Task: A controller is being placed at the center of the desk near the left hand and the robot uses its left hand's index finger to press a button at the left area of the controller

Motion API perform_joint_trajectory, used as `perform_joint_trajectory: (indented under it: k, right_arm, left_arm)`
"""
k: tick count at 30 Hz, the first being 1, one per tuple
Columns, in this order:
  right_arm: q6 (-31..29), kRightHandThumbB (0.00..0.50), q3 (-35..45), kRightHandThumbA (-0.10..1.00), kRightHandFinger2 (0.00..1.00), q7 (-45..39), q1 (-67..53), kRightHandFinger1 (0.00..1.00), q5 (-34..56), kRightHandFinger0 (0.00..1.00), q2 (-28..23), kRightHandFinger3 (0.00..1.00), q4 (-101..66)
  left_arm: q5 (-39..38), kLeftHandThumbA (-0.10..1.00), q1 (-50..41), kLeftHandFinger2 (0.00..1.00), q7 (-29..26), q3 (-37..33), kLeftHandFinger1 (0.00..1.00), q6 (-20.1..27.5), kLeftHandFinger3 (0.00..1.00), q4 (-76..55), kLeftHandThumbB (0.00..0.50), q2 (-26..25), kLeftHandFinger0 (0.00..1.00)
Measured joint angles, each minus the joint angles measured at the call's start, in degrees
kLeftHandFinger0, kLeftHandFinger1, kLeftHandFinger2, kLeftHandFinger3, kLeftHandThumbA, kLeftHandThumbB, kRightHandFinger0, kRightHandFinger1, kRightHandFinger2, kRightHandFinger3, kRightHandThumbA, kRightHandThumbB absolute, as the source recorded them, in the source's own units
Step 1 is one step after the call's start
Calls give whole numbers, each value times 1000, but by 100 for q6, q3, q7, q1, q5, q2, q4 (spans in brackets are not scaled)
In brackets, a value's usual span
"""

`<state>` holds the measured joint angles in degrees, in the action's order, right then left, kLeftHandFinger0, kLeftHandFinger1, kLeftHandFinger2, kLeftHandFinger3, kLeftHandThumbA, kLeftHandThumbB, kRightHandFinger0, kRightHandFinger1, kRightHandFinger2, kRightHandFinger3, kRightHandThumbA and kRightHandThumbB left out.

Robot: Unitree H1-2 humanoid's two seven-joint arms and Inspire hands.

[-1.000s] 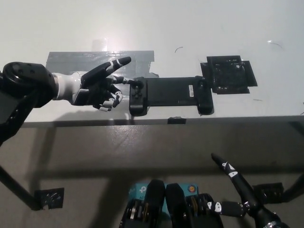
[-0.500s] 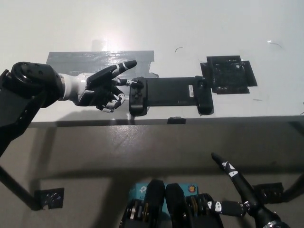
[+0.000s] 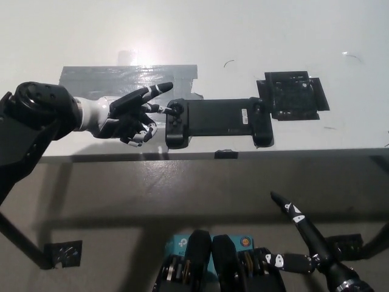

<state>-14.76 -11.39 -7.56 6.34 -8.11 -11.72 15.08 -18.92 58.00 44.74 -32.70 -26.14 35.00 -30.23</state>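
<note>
White desk (image 3: 255, 36) bears black controller (image 3: 217, 120).

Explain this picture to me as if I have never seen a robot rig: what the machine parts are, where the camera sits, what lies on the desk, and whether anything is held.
The picture comes from a camera on a humanoid robot's head, looking steeply down at a white desk.

At the left is the robot's left hand, reaching in from a dark arm. One finger touches the left end of a black game controller, which lies flat near the desk's front edge. The hand holds nothing; it only pokes.

The black right hand rests low at the bottom right, below the desk edge, also holding nothing.

Also on the desk are a strip of grey tape behind the left hand, and a black square pad to the controller's right.
</note>
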Motion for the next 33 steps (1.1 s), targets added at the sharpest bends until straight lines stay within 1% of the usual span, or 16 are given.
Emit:
perform_joint_trajectory:
  k: [2, 4, 8, 10, 11, 12, 17, 18, 21, 24, 27, 31, 33]
  right_arm:
    - [5, 311, 2, 1000, 1000, 0, 12, 1000, -8, 1000, 0, 1000, -8]
    - [6, 310, 3, 1000, 1000, 1, 22, 1000, -21, 1000, 0, 1000, -8]
    - [7, 306, 5, 1000, 1000, 0, 26, 1000, -56, 1000, 0, 1000, -8]
    - [7, 306, 8, 1000, 1000, 0, 26, 1000, -74, 1000, 0, 1000, -8]
    - [6, 309, 11, 1000, 1000, 0, 26, 1000, -83, 1000, 0, 1000, -8]
    - [6, 315, 14, 1000, 1000, 0, 27, 1000, -90, 1000, 0, 1000, -8]
    - [7, 312, 24, 1000, 1000, 0, 32, 1000, -106, 1000, 0, 1000, -8]
    - [7, 306, 27, 1000, 1000, 0, 32, 1000, -106, 1000, 0, 1000, -9]
    - [9, 312, 35, 1000, 1000, 0, 32, 1000, -107, 1000, 1, 1000, -16]
    - [9, 315, 40, 1000, 1000, 0, 32, 1000, -107, 1000, 1, 1000, -15]
    - [9, 301, 43, 1000, 1000, 0, 36, 1000, -110, 1000, 1, 1000, -15]
    - [9, 307, 43, 1000, 1000, 0, 46, 1000, -115, 1000, 1, 1000, -16]
    - [9, 301, 44, 1000, 1000, 0, 59, 1000, -115, 1000, 1, 1000, -16]
  left_arm:
    - [21, 1000, -3, 232, 25, 36, 0, 0, 1000, 53, 463, 22, 0]
    - [36, 1000, -3, 193, 54, 59, 0, 0, 1000, 95, 463, 34, 0]
    - [113, 1000, -23, 169, 63, 138, 0, 0, 1000, 111, 471, 55, 0]
    - [166, 1000, -49, 179, 61, 163, 0, 0, 1000, 104, 479, 60, 0]
    - [193, 1000, -71, 182, 60, 169, 0, 0, 1000, 103, 475, 62, 0]
    - [212, 1000, -90, 180, 60, 173, 0, 0, 1000, 104, 475, 65, 0]
    - [326, 1000, -174, 166, 65, 210, 0, 0, 1000, 106, 489, 88, 0]
    - [343, 1000, -182, 178, 68, 215, 0, 0, 1000, 106, 493, 91, 0]
    - [390, 1000, -201, 189, 87, 229, 0, 0, 1000, 109, 500, 103, 0]
    - [425, 1000, -201, 204, 101, 241, 0, 0, 1000, 109, 495, 106, 0]
    - [447, 1000, -201, 217, 139, 264, 0, 0, 1000, 112, 484, 114, 0]
    - [484, 1000, -207, 231, 176, 326, 0, 0, 1000, 128, 498, 139, 0]
    - [514, 1000, -207, 241, 195, 352, 7, 0, 1000, 143, 488, 152, 0]
